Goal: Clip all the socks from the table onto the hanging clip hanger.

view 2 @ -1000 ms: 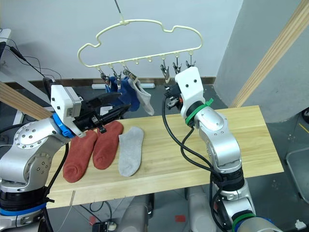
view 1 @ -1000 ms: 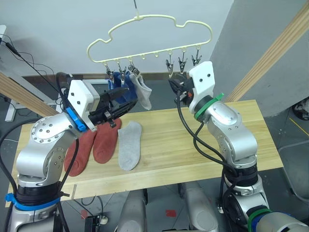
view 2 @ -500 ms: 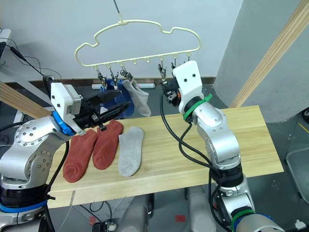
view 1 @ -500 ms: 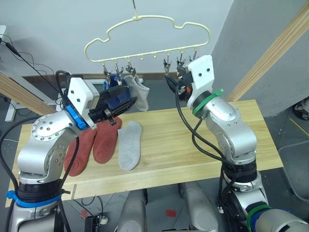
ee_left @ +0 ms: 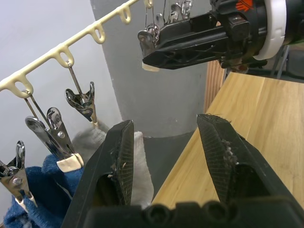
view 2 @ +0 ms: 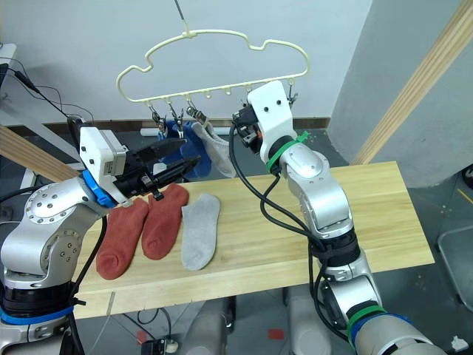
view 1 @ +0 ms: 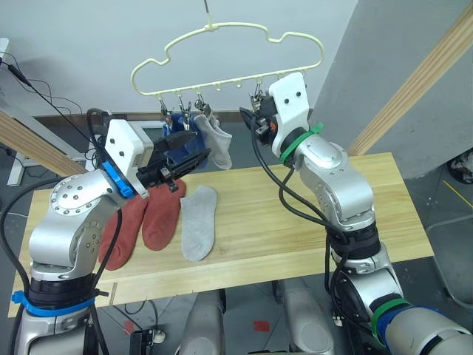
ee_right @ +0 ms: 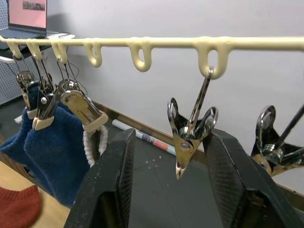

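Observation:
The pale-yellow clip hanger [view 1: 212, 27] hangs above the table's far edge. Two blue socks [ee_right: 52, 152] and a grey sock [view 1: 219, 144] hang from its left clips. On the table [view 1: 332, 192] lie two rust-red socks [view 1: 162, 218] and one grey sock [view 1: 198, 222], side by side at the left. My left gripper [view 1: 201, 151] is open and holds nothing, just in front of the hanging socks. My right gripper [ee_right: 172, 137] is open below the hanger's bar. A bare metal clip [ee_right: 190, 128] hangs between its fingers.
Slanted wooden rails stand at the right [view 1: 421, 81] and the left [view 1: 29, 144] of the table. A grey wall panel [view 1: 384, 59] rises behind the right arm. The right half of the tabletop is bare wood.
My right gripper has moved left along the hanger's bar, from the right-end clips towards the middle ones. The hanger swayed slightly. My left gripper has hardly moved.

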Motion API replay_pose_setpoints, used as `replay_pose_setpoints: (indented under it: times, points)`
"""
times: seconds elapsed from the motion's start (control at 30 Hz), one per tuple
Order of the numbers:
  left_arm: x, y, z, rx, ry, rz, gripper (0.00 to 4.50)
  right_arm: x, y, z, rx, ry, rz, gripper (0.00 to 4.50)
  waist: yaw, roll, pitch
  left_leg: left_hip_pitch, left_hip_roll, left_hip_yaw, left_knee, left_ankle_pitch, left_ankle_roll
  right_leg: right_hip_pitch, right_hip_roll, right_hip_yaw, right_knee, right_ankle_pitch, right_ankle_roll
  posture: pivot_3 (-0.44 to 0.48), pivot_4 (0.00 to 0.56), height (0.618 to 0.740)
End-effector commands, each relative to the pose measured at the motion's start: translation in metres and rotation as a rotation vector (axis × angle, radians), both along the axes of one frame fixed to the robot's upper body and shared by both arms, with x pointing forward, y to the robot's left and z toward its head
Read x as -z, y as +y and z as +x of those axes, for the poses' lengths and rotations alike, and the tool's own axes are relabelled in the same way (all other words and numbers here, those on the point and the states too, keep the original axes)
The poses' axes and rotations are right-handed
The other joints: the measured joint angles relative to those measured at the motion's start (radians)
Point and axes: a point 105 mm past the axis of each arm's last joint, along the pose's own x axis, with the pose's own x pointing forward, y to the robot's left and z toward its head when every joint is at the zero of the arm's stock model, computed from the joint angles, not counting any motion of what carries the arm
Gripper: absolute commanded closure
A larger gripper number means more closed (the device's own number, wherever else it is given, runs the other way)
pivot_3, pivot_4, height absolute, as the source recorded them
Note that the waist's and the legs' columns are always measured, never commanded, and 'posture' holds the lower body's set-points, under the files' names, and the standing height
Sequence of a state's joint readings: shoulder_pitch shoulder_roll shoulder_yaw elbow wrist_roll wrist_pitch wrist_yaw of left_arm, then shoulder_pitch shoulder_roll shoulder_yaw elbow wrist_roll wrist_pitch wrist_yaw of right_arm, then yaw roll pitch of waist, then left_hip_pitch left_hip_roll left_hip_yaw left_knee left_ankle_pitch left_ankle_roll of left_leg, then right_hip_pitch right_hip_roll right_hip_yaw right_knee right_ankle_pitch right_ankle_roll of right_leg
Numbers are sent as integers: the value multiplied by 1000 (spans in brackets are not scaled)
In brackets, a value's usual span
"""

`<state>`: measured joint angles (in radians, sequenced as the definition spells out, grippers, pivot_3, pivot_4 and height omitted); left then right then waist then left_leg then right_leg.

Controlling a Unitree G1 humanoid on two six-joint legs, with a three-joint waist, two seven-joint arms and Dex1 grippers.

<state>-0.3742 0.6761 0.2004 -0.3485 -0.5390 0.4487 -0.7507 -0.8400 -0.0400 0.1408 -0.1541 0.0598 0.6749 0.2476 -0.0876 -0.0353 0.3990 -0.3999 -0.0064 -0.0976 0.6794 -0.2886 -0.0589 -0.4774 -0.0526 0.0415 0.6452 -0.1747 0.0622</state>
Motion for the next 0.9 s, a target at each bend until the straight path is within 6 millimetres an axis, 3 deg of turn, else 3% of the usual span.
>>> replay_pose_setpoints:
  times: [0.03, 0.9]
  points:
    - [-4, -4, -6, 10, -33, 5, 2137, -17, 6, -7, -24, -71, 31, 2281, 0, 0, 0, 0, 0, 0, 0, 0, 0, 0, 0, 0, 0, 0, 0, -106, 361, 740]
    - [2, -4, -6, 5, -22, 9, 2137, -26, 19, -1, -56, -83, 105, 2281, 0, 0, 0, 0, 0, 0, 0, 0, 0, 0, 0, 0, 0, 0, 0, -96, 355, 740]
